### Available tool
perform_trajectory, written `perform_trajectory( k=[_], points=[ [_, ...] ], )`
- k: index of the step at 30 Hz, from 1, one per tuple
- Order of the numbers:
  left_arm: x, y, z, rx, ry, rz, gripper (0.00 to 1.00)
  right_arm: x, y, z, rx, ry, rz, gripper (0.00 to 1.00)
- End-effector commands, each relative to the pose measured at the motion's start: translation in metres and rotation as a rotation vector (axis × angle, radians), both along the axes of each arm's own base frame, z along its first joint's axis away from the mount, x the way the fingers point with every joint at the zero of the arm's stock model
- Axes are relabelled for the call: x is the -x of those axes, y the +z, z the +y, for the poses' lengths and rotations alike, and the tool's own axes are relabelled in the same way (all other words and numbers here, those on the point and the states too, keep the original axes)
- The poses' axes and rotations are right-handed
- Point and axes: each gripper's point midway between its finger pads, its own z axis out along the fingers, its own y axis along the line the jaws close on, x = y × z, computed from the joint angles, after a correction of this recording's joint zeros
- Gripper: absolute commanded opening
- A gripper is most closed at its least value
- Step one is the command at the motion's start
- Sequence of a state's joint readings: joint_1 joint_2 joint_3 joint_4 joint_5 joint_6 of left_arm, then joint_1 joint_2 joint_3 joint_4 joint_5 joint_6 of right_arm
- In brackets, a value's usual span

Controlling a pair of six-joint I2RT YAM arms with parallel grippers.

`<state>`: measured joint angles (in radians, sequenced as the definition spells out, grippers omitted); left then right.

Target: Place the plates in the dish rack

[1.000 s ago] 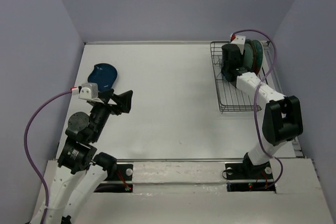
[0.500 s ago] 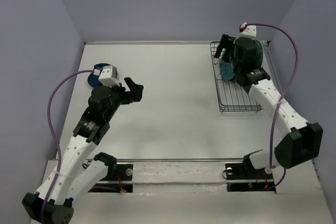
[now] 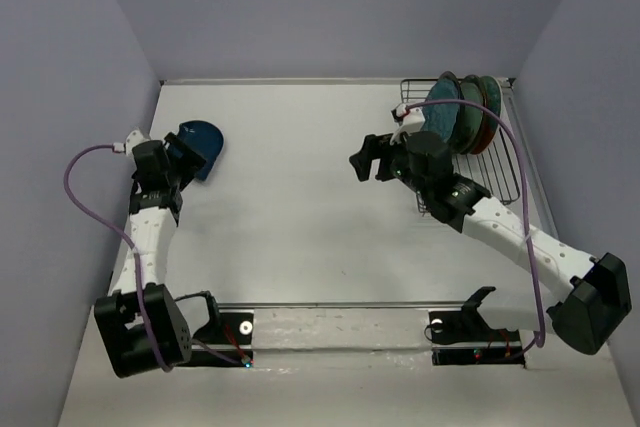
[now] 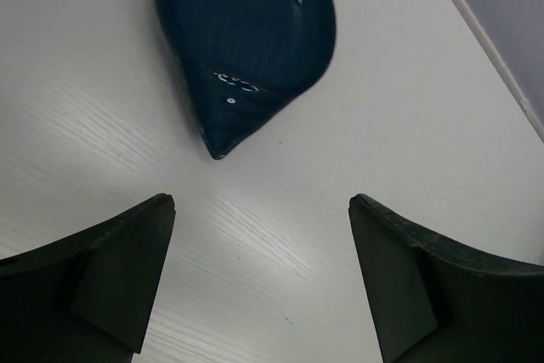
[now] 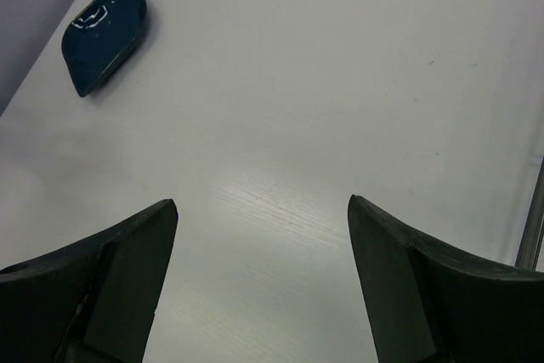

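The small dark-blue leaf-shaped plate point(image 3: 207, 134) lies flat at the table's far left. In the left wrist view it point(image 4: 246, 40) lies just ahead of my open, empty left gripper point(image 4: 259, 203), its pointed tip toward the jaws. The left gripper point(image 3: 183, 157) hovers right beside it. The black wire dish rack point(image 3: 485, 172) stands at the far right with several plates point(image 3: 452, 117) upright in its far end: teal, greenish and red. My right gripper point(image 3: 366, 158) is open and empty over bare table, left of the rack. The right wrist view shows the leaf plate point(image 5: 104, 36) far off and the right gripper point(image 5: 261, 203) wide open.
Grey walls close in the table on the left, back and right. A rack wire point(image 5: 534, 214) shows at the right edge of the right wrist view. The near half of the rack holds no plates. Purple cables loop off both wrists.
My left gripper has swung left and out to the leaf plate. My right gripper has drawn back from the rack toward the table's middle, and a teal plate now stands in the rack.
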<state>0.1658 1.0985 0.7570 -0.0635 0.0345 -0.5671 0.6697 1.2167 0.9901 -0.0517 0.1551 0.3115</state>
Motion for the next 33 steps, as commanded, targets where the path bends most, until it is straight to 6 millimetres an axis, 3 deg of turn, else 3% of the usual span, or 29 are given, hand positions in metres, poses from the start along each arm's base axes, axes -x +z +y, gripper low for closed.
perform_trajectory(
  k=[1, 3, 4, 12, 13, 18, 23, 28, 31, 33],
  points=[
    [-0.003, -0.011, 0.061, 0.019, 0.212, -0.017, 0.92, 0.009, 0.031, 0.001, -0.098, 0.031, -0.104, 0.86],
    [-0.009, -0.032, 0.074, 0.031, 0.242, 0.046, 0.91, 0.014, 0.033, 0.002, -0.115, 0.051, -0.111, 0.86],
    [-0.013, -0.051, 0.078, 0.040, 0.248, 0.100, 0.87, 0.016, 0.030, 0.002, -0.119, 0.056, -0.107, 0.86],
    [-0.051, -0.063, 0.110, 0.000, 0.311, 0.116, 0.85, 0.024, 0.023, 0.008, -0.159, 0.100, -0.092, 0.85],
    [-0.055, -0.074, 0.110, 0.006, 0.308, 0.143, 0.83, 0.024, 0.019, 0.011, -0.159, 0.109, -0.080, 0.85],
    [-0.079, -0.074, 0.116, 0.008, 0.292, 0.120, 0.79, 0.025, 0.011, 0.016, -0.146, 0.122, -0.067, 0.84],
    [-0.097, -0.092, 0.118, 0.031, 0.278, 0.155, 0.71, 0.024, 0.010, 0.021, -0.147, 0.142, -0.059, 0.84],
    [-0.105, -0.111, 0.116, 0.069, 0.275, 0.176, 0.59, 0.022, 0.005, 0.021, -0.140, 0.134, -0.051, 0.84],
    [-0.108, -0.118, 0.114, 0.080, 0.270, 0.175, 0.58, 0.022, 0.003, 0.023, -0.144, 0.140, -0.043, 0.84],
    [-0.109, -0.127, 0.111, 0.092, 0.262, 0.181, 0.50, 0.021, 0.003, 0.024, -0.148, 0.140, -0.038, 0.83]
  ],
)
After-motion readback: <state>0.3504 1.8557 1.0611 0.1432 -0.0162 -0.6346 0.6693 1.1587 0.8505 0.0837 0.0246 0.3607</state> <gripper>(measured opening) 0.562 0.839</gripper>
